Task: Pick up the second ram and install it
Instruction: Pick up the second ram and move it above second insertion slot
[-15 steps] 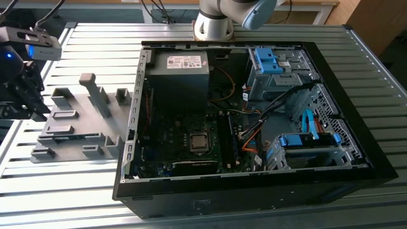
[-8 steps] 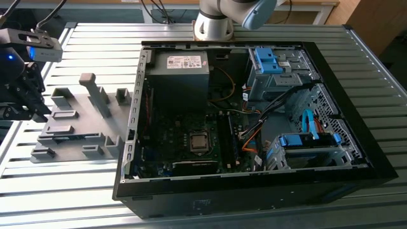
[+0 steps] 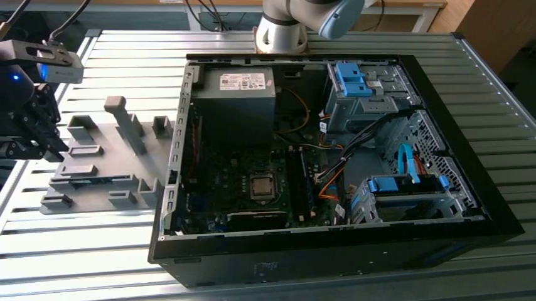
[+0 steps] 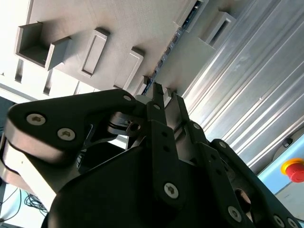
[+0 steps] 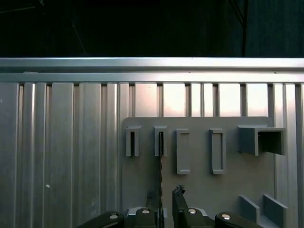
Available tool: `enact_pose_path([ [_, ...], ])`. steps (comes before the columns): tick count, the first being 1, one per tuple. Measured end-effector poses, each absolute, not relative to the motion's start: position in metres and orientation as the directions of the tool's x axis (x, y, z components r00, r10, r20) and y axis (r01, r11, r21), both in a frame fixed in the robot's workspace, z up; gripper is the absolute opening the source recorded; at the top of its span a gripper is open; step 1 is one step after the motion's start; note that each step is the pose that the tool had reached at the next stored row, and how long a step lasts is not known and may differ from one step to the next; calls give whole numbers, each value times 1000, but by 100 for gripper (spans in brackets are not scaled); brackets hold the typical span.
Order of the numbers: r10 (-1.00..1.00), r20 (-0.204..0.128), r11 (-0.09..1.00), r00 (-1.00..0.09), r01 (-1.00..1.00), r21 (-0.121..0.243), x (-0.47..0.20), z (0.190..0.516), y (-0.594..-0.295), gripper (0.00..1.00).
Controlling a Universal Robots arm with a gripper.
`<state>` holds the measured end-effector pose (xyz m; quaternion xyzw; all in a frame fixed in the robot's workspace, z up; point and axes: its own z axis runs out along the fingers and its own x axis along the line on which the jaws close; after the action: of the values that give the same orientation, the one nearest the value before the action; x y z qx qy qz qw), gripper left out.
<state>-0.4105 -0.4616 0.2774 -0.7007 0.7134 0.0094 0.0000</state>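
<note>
The second ram (image 5: 160, 164) is a thin dark stick seen edge-on, lying along the grey fixture tray (image 5: 199, 190) with its far end in a small upright slot block. In the second wrist view it shows as a dark strip (image 4: 167, 53) running away from the fingertips. My gripper (image 5: 165, 194) hangs well above the tray, its fingers not yet down around the ram. The jaws stand slightly apart, with a gap showing between the stick and one finger (image 5: 178, 192). In the exterior view the gripper (image 3: 40, 141) is at the tray's edge, on the exterior view's left.
The open computer case (image 3: 335, 157) lies to the exterior view's right of the fixture tray (image 3: 109, 163), motherboard and cables exposed. Upright blocks (image 3: 125, 122) rise from the tray. Everything rests on a ribbed metal table (image 5: 61, 156). The arm's base (image 3: 280, 31) stands behind the case.
</note>
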Motion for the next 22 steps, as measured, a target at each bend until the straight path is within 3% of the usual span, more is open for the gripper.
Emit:
enact_pose_path([
  [22, -1000, -13, 18, -18, -1000, 14, -410, 269, -462, 27],
])
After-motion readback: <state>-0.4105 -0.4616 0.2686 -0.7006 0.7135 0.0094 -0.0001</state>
